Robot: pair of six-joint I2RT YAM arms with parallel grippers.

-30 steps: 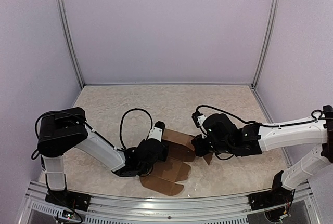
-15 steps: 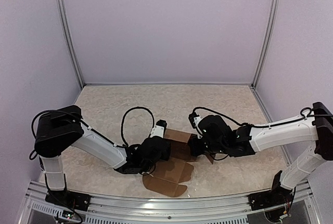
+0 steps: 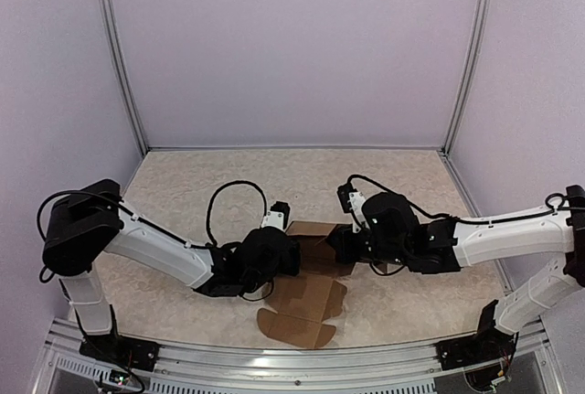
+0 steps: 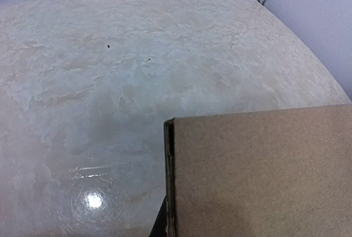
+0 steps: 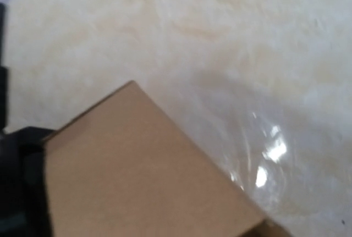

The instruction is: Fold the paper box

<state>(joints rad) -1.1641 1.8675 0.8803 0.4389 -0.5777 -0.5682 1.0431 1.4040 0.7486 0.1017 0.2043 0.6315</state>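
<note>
The paper box (image 3: 311, 301) is a brown die-cut cardboard sheet, partly folded, lying near the table's front middle with its far panels raised. My left gripper (image 3: 279, 253) is at the raised panel's left side. In the left wrist view the panel (image 4: 258, 176) fills the lower right and hides the jaws, with only a dark finger (image 4: 159, 227) showing against its edge. My right gripper (image 3: 341, 244) is at the panel's right side. In the blurred right wrist view the cardboard (image 5: 137, 176) covers the jaws, and both grippers appear shut on it.
The marbled table (image 3: 228, 184) is enclosed by lilac walls with metal posts (image 3: 119, 56) (image 3: 468, 56) at the back corners. A metal rail (image 3: 292, 359) runs along the near edge. The left arm's cable (image 3: 219, 207) loops above the table. A dark part (image 5: 16, 187) shows at the right wrist view's left edge.
Both grippers have moved a little away from the near edge and towards each other. The box's far panels have risen and shifted with them, and the near flaps slid slightly right.
</note>
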